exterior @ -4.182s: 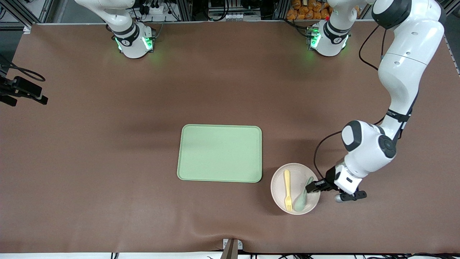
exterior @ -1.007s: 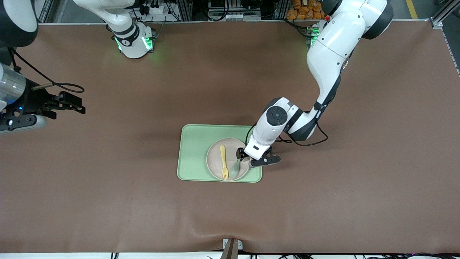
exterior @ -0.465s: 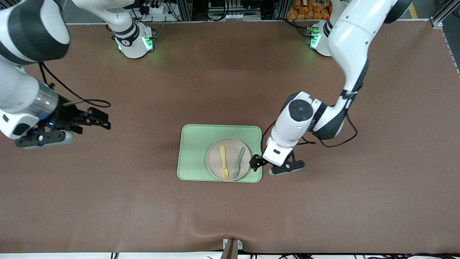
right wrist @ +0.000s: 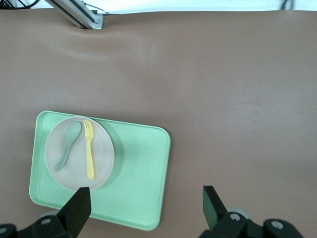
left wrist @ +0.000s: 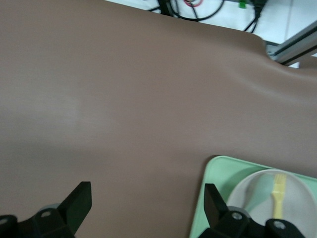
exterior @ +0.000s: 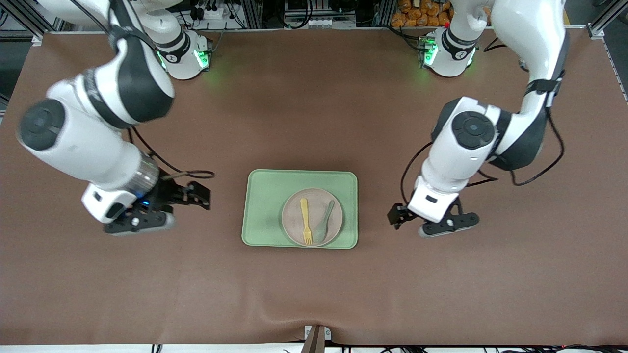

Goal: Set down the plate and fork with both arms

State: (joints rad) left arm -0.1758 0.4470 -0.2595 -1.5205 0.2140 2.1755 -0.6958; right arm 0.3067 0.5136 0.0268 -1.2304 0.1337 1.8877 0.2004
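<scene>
1. While both arms hang over bare table, the plate [exterior: 312, 217] sits on the green tray [exterior: 265, 196], carrying the fork [exterior: 306, 221] and a spoon [exterior: 324, 223].
2. Left gripper [exterior: 395, 215], fingers spread, holds nothing beside the tray.
3. Right gripper [exterior: 201, 195] gapes empty too.
</scene>
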